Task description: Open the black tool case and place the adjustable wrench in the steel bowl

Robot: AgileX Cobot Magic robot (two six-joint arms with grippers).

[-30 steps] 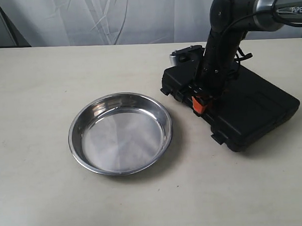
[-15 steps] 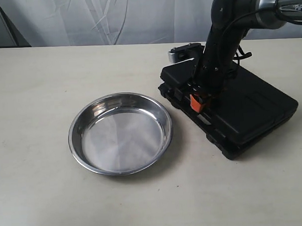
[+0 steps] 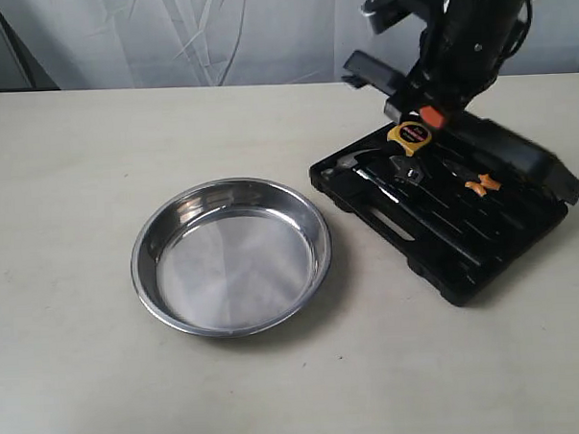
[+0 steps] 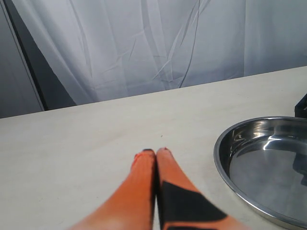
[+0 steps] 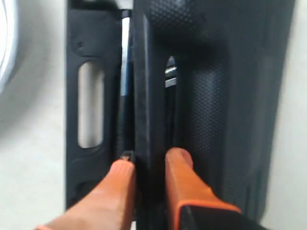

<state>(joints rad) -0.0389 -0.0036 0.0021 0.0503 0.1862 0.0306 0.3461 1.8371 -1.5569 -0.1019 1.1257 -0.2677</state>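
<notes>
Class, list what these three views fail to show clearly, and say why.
Exterior view: the adjustable wrench is too small to make out; the black tool case lid is motion-blurred.
Right wrist view: that lid, gripped by the right hand, hides the tools.
Left wrist view: the steel bowl is cut off by the picture's edge.

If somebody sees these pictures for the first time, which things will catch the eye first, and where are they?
The shiny bowl stands out first, empty, near the middle of the table. To its right lies the black case, with the right tool gripping the edge of its lid and holding it up. Inside, a yellow tape measure shows brightly against the black tray.
</notes>
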